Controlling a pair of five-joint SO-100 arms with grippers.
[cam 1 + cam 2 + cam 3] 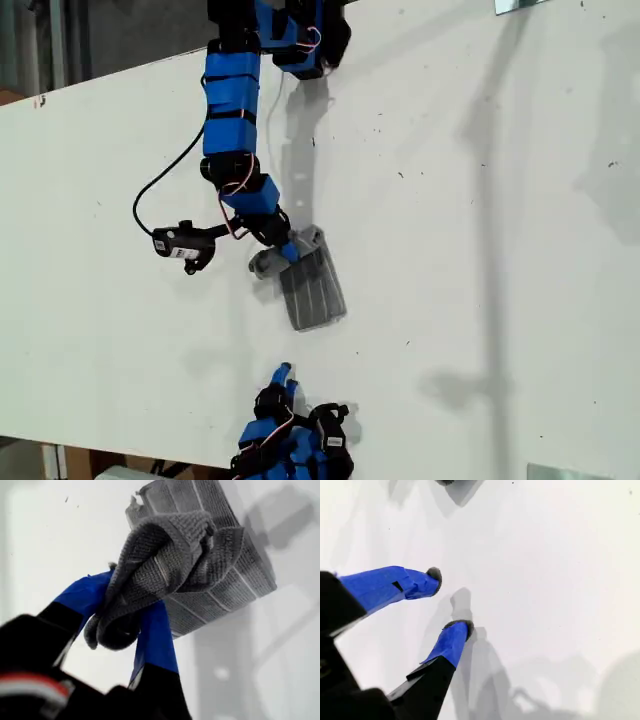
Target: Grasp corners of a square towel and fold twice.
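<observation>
The grey striped towel (312,290) lies folded into a small rectangle on the white table (480,200), near the middle of the exterior view. One end of it is bunched up and lifted (165,565). My first gripper (283,248) reaches down from the exterior view's top and is shut on that bunch, its blue fingers (156,640) on either side of the cloth (122,622). A flat corner (137,500) of the towel rests on the table. My second gripper (286,374) (447,600) sits at the exterior view's bottom edge, open and empty, below the towel.
A black wrist camera (185,245) with a looping black cable hangs to the exterior view's left of the first gripper. Metal brackets sit at the table's top right (520,4) and bottom right (565,472) in the exterior view. The table's edge runs along the exterior view's top left.
</observation>
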